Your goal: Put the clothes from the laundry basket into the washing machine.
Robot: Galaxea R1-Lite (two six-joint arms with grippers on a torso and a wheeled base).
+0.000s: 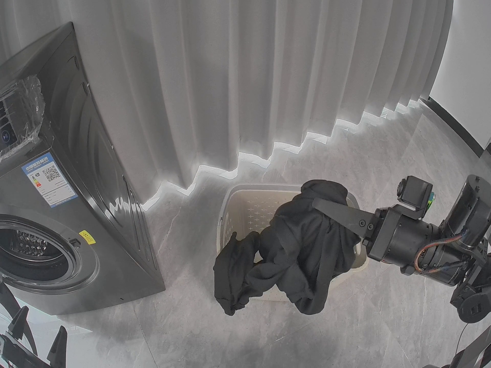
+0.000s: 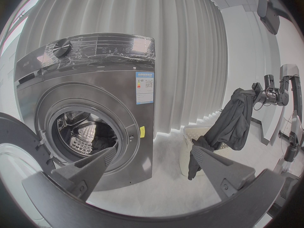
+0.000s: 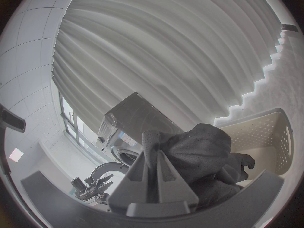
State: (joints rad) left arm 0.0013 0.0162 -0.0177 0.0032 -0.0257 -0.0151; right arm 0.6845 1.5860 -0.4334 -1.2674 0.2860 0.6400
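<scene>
Pale curtains back a grey tiled floor. At nine o'clock in the head view stands the washing machine point(image 1: 66, 221), door open. The left pincer point(image 1: 40, 330) at seven o'clock is spread wide and empty. Toward five o'clock sits the laundry basket point(image 1: 255, 187). A dark garment point(image 1: 302, 246) hangs over its rim, pinched in the closed right pincer point(image 1: 319, 203). Lift-out seems in hand; the carry toward nine o'clock likely needs the trailing cloth clear of the rim.
</scene>
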